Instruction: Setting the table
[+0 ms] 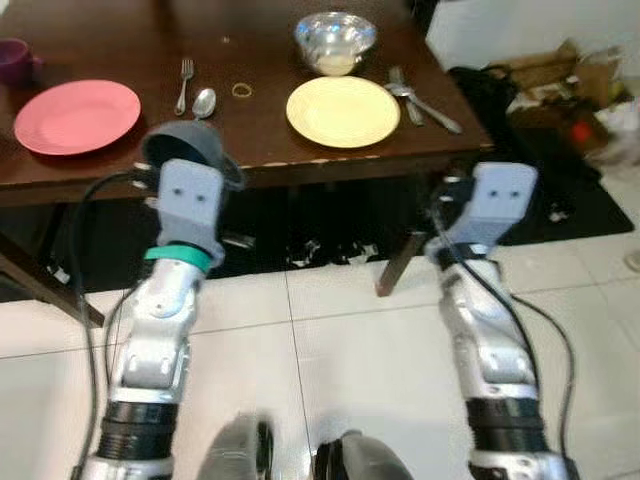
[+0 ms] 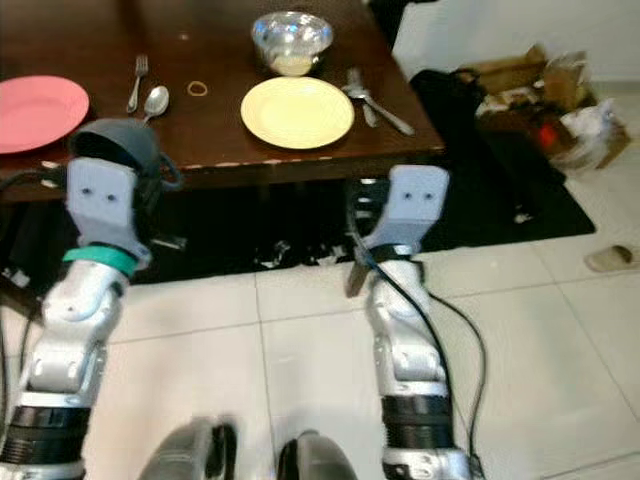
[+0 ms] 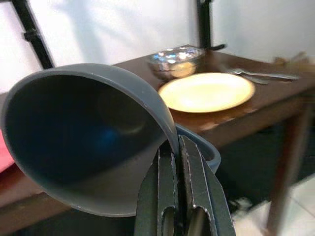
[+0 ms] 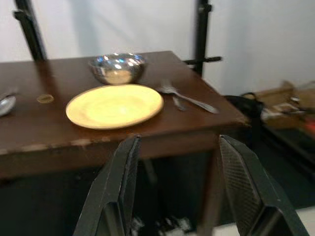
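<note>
Your left tool (image 3: pixel 178 196) pinches the grey cup (image 3: pixel 83 132) by its rim; it looks rigid, light and prone to swing. Right tool (image 4: pixel 179 189) hangs spread, lower frame.

Two silver arms are seen, each ending in a grey-blue wrist housing with two small screws. A teal band is worn on the left arm. Black ribbed cuffs and black cables are fitted. Each claw is formed of two long black fingers.

Dark wooden surface (image 1: pixel 270 40) over white tiled floor (image 1: pixel 330 340)

A white wall (image 4: pixel 98 24) stands behind; a black rug (image 1: pixel 590 205) holds cardboard boxes (image 1: pixel 550 70).
</note>
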`<state>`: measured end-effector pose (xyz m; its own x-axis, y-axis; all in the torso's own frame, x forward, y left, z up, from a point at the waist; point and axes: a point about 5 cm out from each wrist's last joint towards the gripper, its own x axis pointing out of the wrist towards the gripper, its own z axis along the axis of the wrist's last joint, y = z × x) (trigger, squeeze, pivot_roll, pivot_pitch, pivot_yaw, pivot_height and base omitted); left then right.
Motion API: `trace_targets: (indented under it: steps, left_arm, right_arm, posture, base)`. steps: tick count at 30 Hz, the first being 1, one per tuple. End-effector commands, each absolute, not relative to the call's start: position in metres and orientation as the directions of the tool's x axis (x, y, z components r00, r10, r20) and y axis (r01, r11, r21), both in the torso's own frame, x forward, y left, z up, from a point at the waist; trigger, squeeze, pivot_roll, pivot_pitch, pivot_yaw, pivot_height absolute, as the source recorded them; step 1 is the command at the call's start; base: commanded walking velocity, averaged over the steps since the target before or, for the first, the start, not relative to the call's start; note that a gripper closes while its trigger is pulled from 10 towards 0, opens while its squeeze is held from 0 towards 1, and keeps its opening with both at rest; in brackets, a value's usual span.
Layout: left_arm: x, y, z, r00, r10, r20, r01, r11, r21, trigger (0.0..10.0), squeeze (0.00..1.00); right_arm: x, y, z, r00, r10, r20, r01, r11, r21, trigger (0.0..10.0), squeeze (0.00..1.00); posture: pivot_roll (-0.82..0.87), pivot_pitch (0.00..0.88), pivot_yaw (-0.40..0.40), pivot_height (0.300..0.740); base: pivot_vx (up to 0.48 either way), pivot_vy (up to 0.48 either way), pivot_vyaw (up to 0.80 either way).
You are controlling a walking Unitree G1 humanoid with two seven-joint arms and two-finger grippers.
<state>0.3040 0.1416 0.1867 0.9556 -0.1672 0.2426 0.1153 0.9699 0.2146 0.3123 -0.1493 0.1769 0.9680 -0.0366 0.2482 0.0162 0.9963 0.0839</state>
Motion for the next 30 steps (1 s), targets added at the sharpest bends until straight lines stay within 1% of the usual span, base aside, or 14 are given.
trace_targets:
  steps: [1,13,16,26,28,30]
  left_arm:
    - [0.3029,0.1469,0.1856,0.961,-0.15,0.232,0.096,0.969,0.228,10.0,0.0]
    - [0.3035,0.1457,0.1864,0.963,-0.151,0.225,0.099,0.969,0.227,10.0,0.0]
    - [0.3037,0.1456,0.1863,0.964,-0.148,0.221,0.097,0.969,0.225,10.0,0.0]
    - [0.3045,0.1452,0.1847,0.97,-0.136,0.199,0.097,0.976,0.195,10.0,0.0]
    - [0.3058,0.1453,0.1829,0.976,-0.124,0.177,0.092,0.98,0.178,10.0,0.0]
    - [0.3063,0.1454,0.1816,0.98,-0.114,0.162,0.085,0.98,0.18,10.0,0.0]
  right_arm:
    - [0.3114,-0.1459,0.1725,0.973,-0.03,0.227,0.007,0.995,0.104,10.0,0.0]
    - [0.3114,-0.1467,0.173,0.974,-0.037,0.221,0.012,0.993,0.114,10.0,0.0]
    - [0.3112,-0.147,0.1729,0.975,-0.038,0.219,0.013,0.993,0.113,10.0,0.0]
    - [0.3112,-0.1468,0.1732,0.976,-0.033,0.217,0.009,0.994,0.113,10.0,0.0]
    - [0.3113,-0.1443,0.1723,0.978,-0.001,0.208,-0.022,0.994,0.108,10.0,0.0]
    - [0.3111,-0.1432,0.1725,0.978,0.015,0.207,-0.036,0.995,0.096,10.0,0.0]
  posture:
    - [0.04,0.042,0.0,0.74]
    - [0.04,0.047,0.003,0.74]
    - [0.04,0.049,0.003,0.74]
    - [0.03,0.049,0.001,0.74]
    - [0.03,0.047,0.001,0.74]
    - [0.03,0.046,0.0,0.74]
  base:
    - [-0.48,0.0,0.0]
    - [-0.472,0.0,0.0]
    - [-0.33,0.0,0.0]
    - [0.0,0.0,0.0]
    - [0.0,0.0,0.0]
    - [0.0,0.0,0.79]
